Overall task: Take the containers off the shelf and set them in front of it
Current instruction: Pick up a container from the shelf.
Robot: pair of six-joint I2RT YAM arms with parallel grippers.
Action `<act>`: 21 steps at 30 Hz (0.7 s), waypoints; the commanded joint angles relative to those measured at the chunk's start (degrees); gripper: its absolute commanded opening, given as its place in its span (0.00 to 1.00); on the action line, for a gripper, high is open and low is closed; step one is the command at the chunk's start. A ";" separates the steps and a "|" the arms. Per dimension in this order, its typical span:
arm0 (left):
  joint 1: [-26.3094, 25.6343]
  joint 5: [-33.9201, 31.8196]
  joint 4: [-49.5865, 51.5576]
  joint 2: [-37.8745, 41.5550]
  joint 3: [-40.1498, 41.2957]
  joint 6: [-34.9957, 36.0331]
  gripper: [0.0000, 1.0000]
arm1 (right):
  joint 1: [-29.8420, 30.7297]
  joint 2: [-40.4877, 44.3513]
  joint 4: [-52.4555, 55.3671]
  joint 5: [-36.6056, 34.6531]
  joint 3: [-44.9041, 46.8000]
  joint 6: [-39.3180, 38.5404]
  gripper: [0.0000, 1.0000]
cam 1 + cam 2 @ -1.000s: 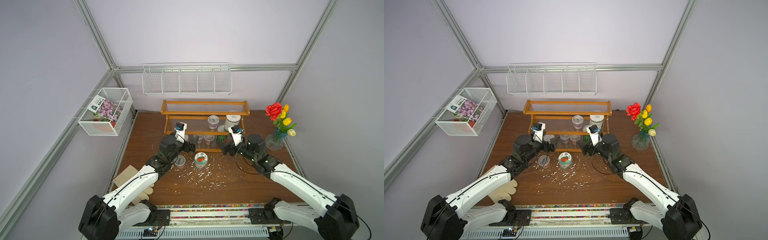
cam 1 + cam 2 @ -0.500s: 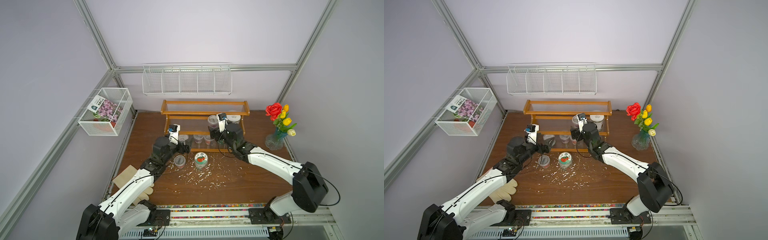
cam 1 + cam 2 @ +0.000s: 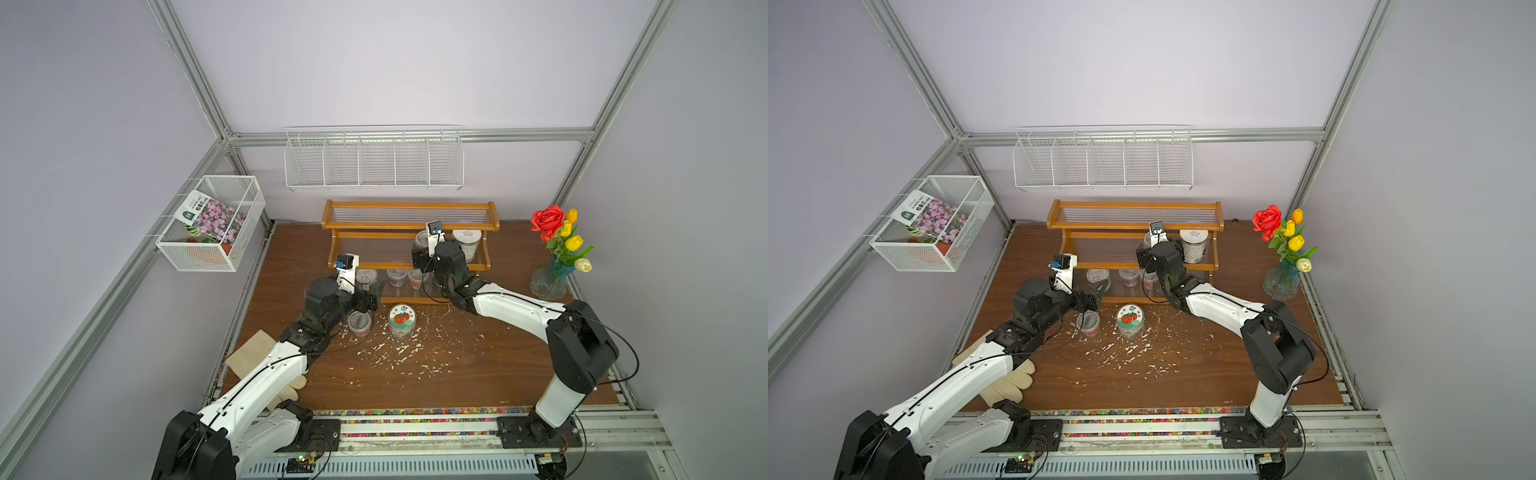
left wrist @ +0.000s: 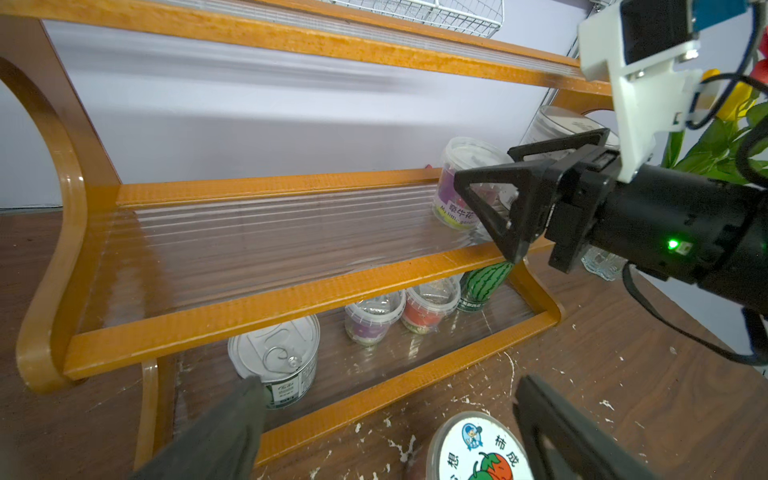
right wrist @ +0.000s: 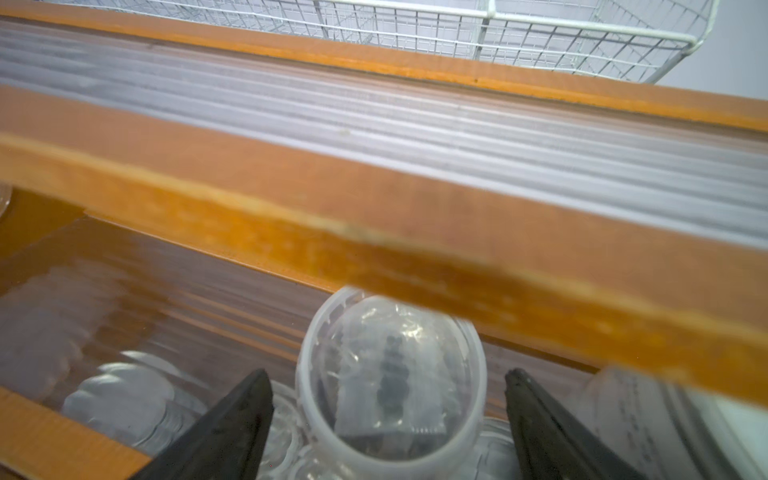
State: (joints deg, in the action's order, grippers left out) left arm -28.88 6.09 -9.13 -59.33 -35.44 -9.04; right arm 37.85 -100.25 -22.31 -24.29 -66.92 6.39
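desk point(image 3: 478, 374): brown wood, white flakes everywhere, a glove point(image 3: 257, 357) at the near left edge.
done so far: two containers sit in front of the shelf point(image 3: 409, 205). That's the desk cup point(image 3: 359, 322) and the red-fruit jar point(image 3: 402, 319), side by side, not touching.
left gripper point(image 4: 388, 380): wide open, holding nothing, hanging between those two and the shelf, facing the bottom tier.
bottom tier: from the left end it's the pull-tab can point(image 4: 276, 357), purple-filled cup point(image 4: 372, 320), red-filled cup point(image 4: 426, 309) and watermelon can point(image 4: 484, 280).
right gripper point(image 5: 386, 376): in at the middle tier, open, one finger either side of the lidded cup point(image 5: 390, 332). Looks like a sliver of gap on both sides, but that wrist view is blurry, so don't quote me.
middle tier: the white-lidded tin point(image 3: 467, 243) stands just beside that cup, toward the right end.
step: I'd call it the right arm's grab on the lidded cup, with six left to move.
next move: close on the cup, lift it over the tier's front rail, then back out without clipping the rail above. Set it down on free desk right of the jar. The left's obvious pick is the pull-tab can, and it has to go in low.
back: flower vase point(image 3: 548, 282) far right, not part of the job.
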 commanded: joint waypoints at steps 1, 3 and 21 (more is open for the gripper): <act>0.32 0.46 -0.81 1.19 0.98 -0.63 0.97 | -0.45 -1.43 -3.28 -2.28 -2.13 -0.55 0.91; 0.39 0.43 -0.76 1.42 1.23 -0.58 0.97 | -0.76 -2.12 -3.69 -2.69 -2.75 -0.77 0.90; 0.75 1.08 -0.14 1.94 2.04 -0.79 0.97 | -1.69 -3.69 -1.57 -0.34 -4.13 -2.27 0.66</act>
State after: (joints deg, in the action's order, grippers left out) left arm -28.49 6.33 -9.08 -58.06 -34.22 -9.39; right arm 36.36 -104.25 -23.64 -25.47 -71.11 4.51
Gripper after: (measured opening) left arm 0.974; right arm 0.708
